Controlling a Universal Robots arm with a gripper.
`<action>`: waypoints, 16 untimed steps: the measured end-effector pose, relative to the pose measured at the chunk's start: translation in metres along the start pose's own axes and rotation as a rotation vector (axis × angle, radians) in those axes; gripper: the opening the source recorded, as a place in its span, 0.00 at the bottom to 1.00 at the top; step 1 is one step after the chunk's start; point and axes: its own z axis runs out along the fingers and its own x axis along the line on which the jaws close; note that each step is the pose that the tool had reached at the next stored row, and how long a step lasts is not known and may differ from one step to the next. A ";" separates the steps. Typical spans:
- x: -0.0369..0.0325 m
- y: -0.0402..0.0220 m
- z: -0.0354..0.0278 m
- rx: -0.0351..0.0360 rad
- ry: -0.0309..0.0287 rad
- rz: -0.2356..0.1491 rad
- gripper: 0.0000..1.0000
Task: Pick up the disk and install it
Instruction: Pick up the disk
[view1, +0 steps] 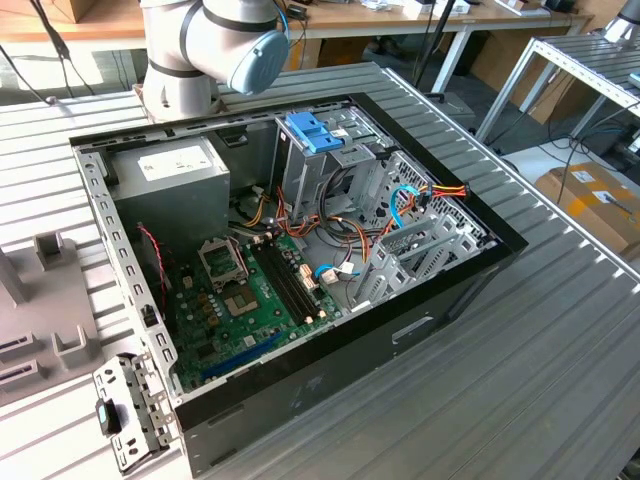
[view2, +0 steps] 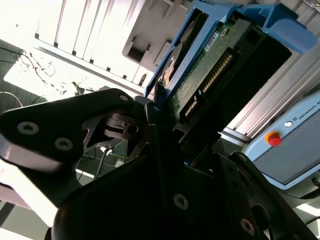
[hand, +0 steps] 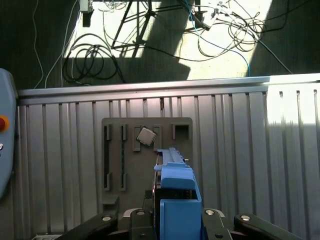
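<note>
**Disk gripped, off the bench**

In the exterior view an open computer case (view1: 300, 250) lies on the ribbed metal bench (view1: 520, 350). Inside it are a motherboard (view1: 250, 290), a grey power-supply box (view1: 170, 175) and a blue tray (view1: 313, 130) at the drive bays, with loose cables between them. The first wrist view shows a grey holder plate (hand: 145, 150) carrying a small square chip (hand: 146, 135), and cables on the floor (hand: 100, 55) past the bench edge. The claw (view2: 175, 130) is clamped narrowly on the disk (view2: 210, 70), held clear of the bench, green circuit board exposed.

Small print on teach pendant (view2: 300, 147)
</note>
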 end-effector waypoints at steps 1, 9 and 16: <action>0.0000 -0.0006 0.0000 0.0000 0.0000 0.000 0.36; -0.0003 -0.0059 -0.0002 0.0000 0.0000 0.000 0.36; -0.0006 -0.0109 -0.0005 0.0000 0.0000 0.000 0.36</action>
